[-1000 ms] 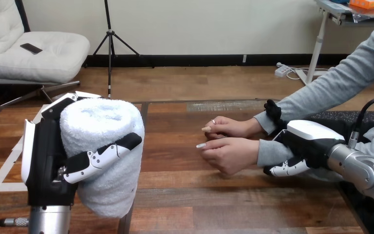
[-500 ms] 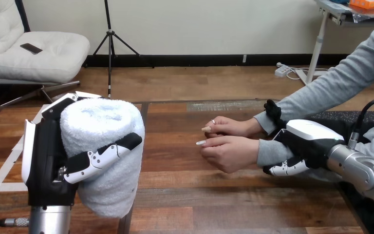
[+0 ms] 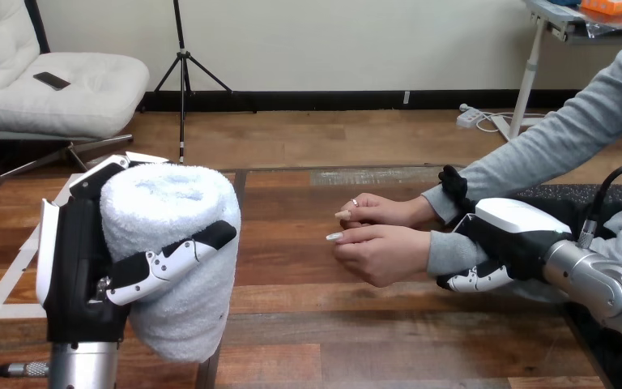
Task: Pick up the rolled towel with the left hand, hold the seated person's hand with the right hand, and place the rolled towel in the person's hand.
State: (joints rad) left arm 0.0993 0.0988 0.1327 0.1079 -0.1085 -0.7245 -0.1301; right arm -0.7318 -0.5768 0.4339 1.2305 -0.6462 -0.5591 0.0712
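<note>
left hand (image 3: 81,267): fingers curled round upright rolled towel (image 3: 174,243), over table (image 3: 308,324) left side | right hand (image 3: 510,231): curled round person's wrist (image 3: 453,253) | towel well apart from person's near hand (image 3: 381,255)

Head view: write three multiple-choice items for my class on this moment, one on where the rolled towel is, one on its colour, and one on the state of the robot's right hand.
1. Where is the rolled towel?
A. Lying in the person's palm.
B. Upright in the left hand.
C. In the right hand.

2. What colour is the towel?
A. Blue.
B. Red.
C. White.

3. How is the right hand?
A. Curled round the person's wrist.
B. Open, fingers straight, touching nothing.
C. Curled round the towel.

Key:
1 B: the left hand's fingers wrap the towel, which stands on end at the view's left.
2 C: its pile is white all over.
3 A: its fingers hook under that wrist at the view's right.
</note>
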